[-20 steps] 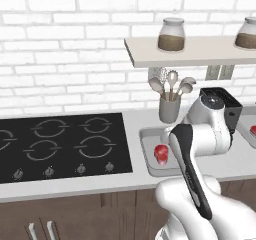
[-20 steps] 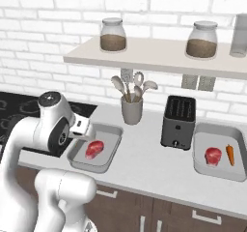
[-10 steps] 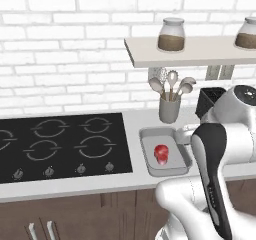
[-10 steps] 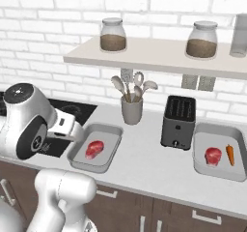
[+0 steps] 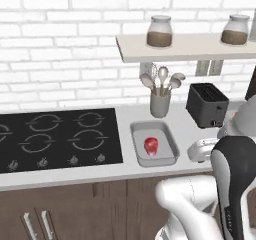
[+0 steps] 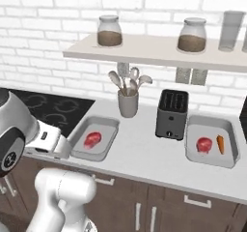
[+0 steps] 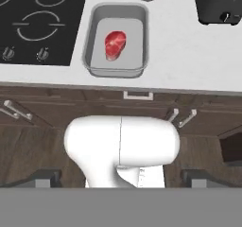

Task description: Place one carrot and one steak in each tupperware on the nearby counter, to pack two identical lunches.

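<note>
Two tupperware trays are counted on the counter: the left tupperware beside the stovetop and the right tupperware beyond the black toaster. Two steaks are seen, one steak in the left tray and a second steak in the right. One carrot is seen, lying just beside the second steak. The end effector is held back over the cabinet fronts, its fingers spread fully apart with nothing between them. A utensil holder stands between tray and toaster. Two jars are set on the shelf.
</note>
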